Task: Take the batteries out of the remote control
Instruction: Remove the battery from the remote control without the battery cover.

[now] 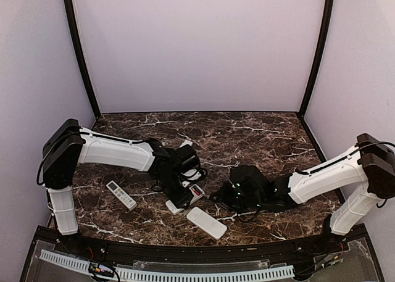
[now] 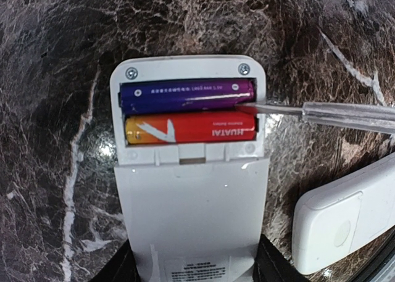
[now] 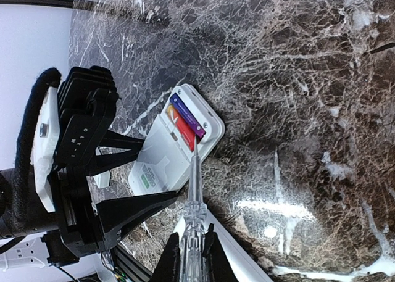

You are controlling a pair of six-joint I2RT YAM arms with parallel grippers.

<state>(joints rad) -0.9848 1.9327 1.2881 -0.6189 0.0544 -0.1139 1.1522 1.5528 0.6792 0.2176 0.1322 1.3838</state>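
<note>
The white remote control [image 2: 191, 208] lies back up on the marble with its battery bay uncovered. My left gripper [image 2: 194, 265] is shut on its lower body, one black finger against each long side. Two batteries sit side by side in the bay: a purple one [image 2: 185, 95] and an orange-red one [image 2: 191, 128]. My right gripper [image 3: 192, 251] is shut on a clear-handled screwdriver [image 3: 194, 195]. The screwdriver's metal tip [image 2: 259, 108] touches the right ends of the two cells, at the seam between them. In the top view both grippers [image 1: 182, 192] [image 1: 225, 195] meet at mid-table.
A second white remote [image 1: 207, 223] lies just right of the held one, under the screwdriver, near the front edge. A third remote with buttons up [image 1: 121, 194] rests to the left. White walls enclose the dark marble table [image 1: 259, 140].
</note>
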